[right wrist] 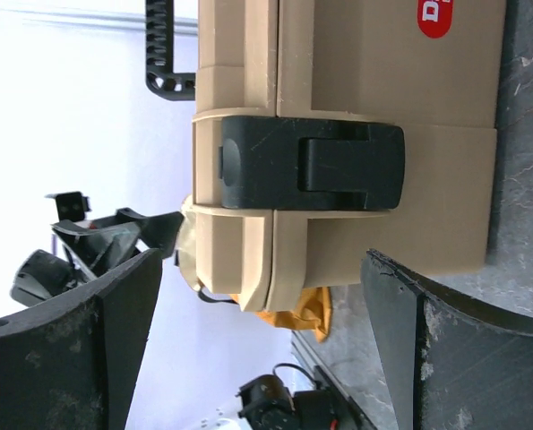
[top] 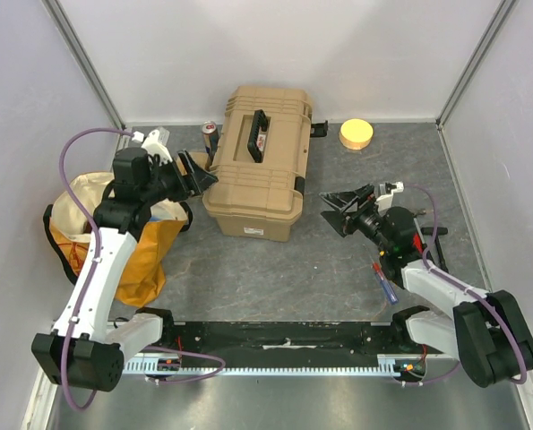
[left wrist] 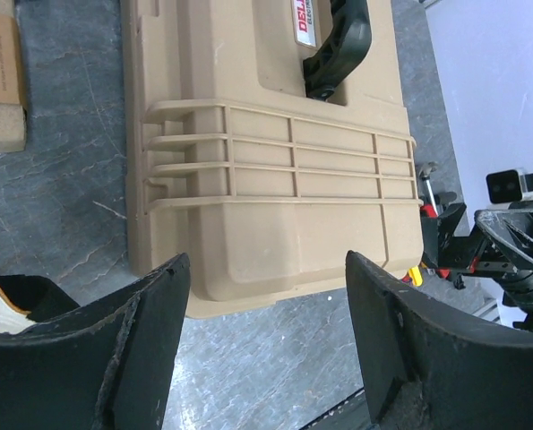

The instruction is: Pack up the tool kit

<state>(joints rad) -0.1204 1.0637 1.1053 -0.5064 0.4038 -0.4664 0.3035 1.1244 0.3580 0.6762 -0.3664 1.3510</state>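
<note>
Left tool [left wrist: 266,287], right tool [right wrist: 262,269] spread, empty; tan toolbox [top: 259,170] shut, black latch [right wrist: 311,166] fastened.

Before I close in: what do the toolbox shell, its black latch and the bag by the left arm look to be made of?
Toolbox: tan moulded plastic, matte, going by its ribs and rounded seams. Latch: black plastic, smooth, slightly sheeny, with crisp moulded edges. Bag: likely cloth, cream and orange; it slumps and creases.

Red sticker [left wrist: 304,20] on toolbox [left wrist: 266,170] lid: "DEL…", cut off; smaller line unreadable.
</note>
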